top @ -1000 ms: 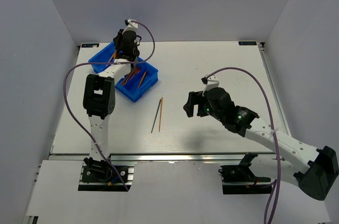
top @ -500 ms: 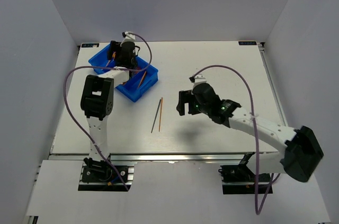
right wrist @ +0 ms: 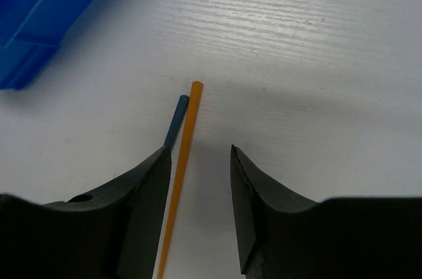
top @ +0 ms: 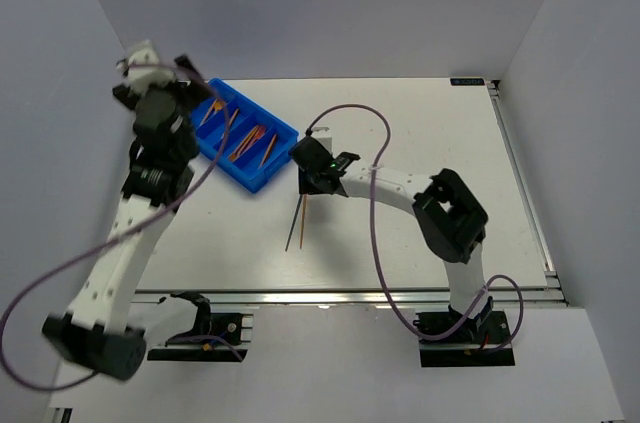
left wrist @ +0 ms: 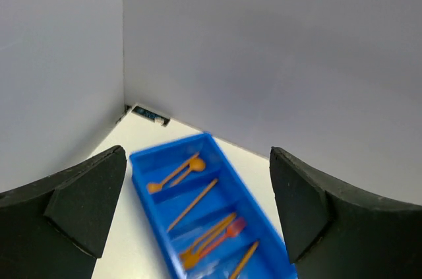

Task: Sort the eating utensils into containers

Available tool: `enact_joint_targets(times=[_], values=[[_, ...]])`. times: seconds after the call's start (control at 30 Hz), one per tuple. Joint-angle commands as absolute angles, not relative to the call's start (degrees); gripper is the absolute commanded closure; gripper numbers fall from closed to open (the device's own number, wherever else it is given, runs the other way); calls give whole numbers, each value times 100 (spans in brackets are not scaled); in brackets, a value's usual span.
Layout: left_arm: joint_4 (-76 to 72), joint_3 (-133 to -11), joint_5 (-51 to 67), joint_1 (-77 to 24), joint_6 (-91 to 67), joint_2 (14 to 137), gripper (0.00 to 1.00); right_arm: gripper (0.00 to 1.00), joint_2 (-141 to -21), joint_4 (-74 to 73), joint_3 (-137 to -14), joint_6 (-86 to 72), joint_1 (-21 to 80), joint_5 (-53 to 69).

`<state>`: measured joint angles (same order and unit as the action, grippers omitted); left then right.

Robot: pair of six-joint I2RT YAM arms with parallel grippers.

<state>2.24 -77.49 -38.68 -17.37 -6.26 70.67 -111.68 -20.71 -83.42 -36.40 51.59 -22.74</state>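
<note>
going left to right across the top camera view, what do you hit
left arm → blue tray → dark stick → orange stick → right arm's elbow. The right gripper is over the sticks, so it is left out.

Holding the left arm (top: 125, 243) raised high, the long link slanting up from the lower left toward the wrist at the upper left; bending sharply at the wrist joints; aiming the left gripper (top: 190, 78) out toward the far side; spreading its fingers (left wrist: 79, 206) wide apart, one at each lower corner of the wrist view, clamping nothing. Extending the right arm (top: 400, 188) up from its base, folding at the elbow and running the forearm leftward toward the middle; pointing the right gripper (top: 305, 183) steeply downward; holding its fingers (right wrist: 142, 206) parted by a narrow gap, tips level with each other, gripping nothing.
</note>
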Motion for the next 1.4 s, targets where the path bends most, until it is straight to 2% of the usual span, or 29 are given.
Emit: enact_joint_targets(times=[0.0,0.03,0.17,0.6,0.67,0.77,0.93,1.0,1.07,1.13,1.17,1.2,1.23,1.3,1.37], values=[[1530,-6209,-3131,-1696,-1451,5921,2,54,-11696,-2540,-8990,-3850,5256,-2549],[1407,-5466,-3164,-1688,-1363,5654,2,54,-11785,-2566,-9174,-3850,5265,-2566],[1546,-4800,-3453,-1688,-1327,5028,2,57,-12128,-2821,-9544,-3885,5335,-2592],[1626,-4764,-3147,-1696,-1477,5203,2,60,-12489,-2883,-9430,-4131,5502,-2453],[1617,-4737,-3138,-1688,-1485,5168,2,63,-12708,-3005,-9483,-4218,5467,-2260],[1626,-4711,-3112,-1696,-1503,5142,2,74,-12762,-3085,-9282,-4438,5379,-2127],[1766,-4825,-2376,-1687,-1731,5282,2,100,-12112,-2567,-8115,-4588,5239,-1847],[1863,-4930,-1875,-1696,-2124,5370,2,100,-11850,-2636,-7998,-4562,5159,-1872],[1601,-4748,-655,-1696,-2799,5449,2,100,-11507,-2585,-7744,-4404,5168,-1942],[736,-4405,311,-1749,-3381,5519,2,100,-10656,-1814,-7306,-4002,5168,-1506],[338,-4029,1021,-1906,-3941,5546,2,100,-9974,-1384,-6695,-3834,5159,-1277],[-14,-3851,1220,-2020,-4216,5546,2,100,-9662,-527,-6375,-3684,5159,-1048],[-888,-3684,1370,-2143,-4454,5546,2,100,-9346,-179,-6094,-3509,5159,-698],[-1562,-3342,1591,-2504,-5000,5590,2,100,-8644,445,-5547,-3411,5133,-414],[-1863,-3313,1530,-2793,-5158,5756,3,100,-8368,483,-5423,-3375,5115,-264]])
